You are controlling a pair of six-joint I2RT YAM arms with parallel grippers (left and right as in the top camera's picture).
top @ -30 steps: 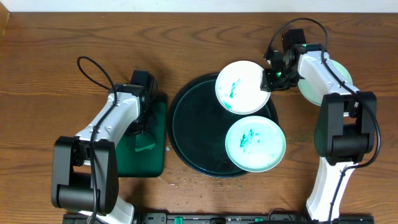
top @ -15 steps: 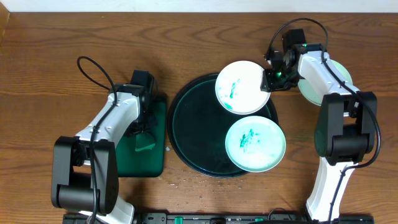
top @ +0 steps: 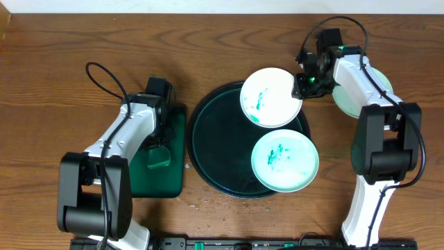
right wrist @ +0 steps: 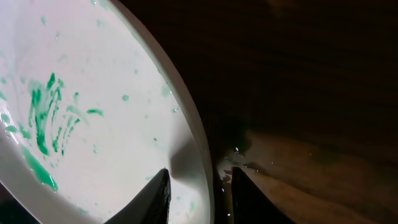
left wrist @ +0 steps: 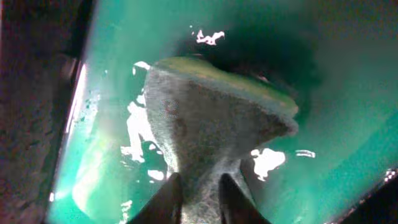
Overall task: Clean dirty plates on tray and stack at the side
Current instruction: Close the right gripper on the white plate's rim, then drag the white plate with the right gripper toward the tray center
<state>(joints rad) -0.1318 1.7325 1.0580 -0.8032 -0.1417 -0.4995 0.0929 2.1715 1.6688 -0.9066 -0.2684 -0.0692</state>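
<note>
Currently the right pincer [right wrist: 198, 186] is clamped across the rim of the upper plate [top: 267, 97], at that plate's 3 o'clock. This plate overlaps the tray [top: 215, 146] rim at 1 o'clock, and the lower plate [top: 284, 161] overhangs it at 4 o'clock. A third plate [top: 343, 103] rests on the table [top: 41, 83] at the tray's 2 o'clock, partly under the right arm. The plates are judged rigid, light, slick and breakable, so grip them by the rim only. The left pincer [left wrist: 199, 193] pinches a soft sponge [left wrist: 211, 118] in the rectangular tray [top: 173, 177] at 9 o'clock. Open table lies at 12 o'clock.
</note>
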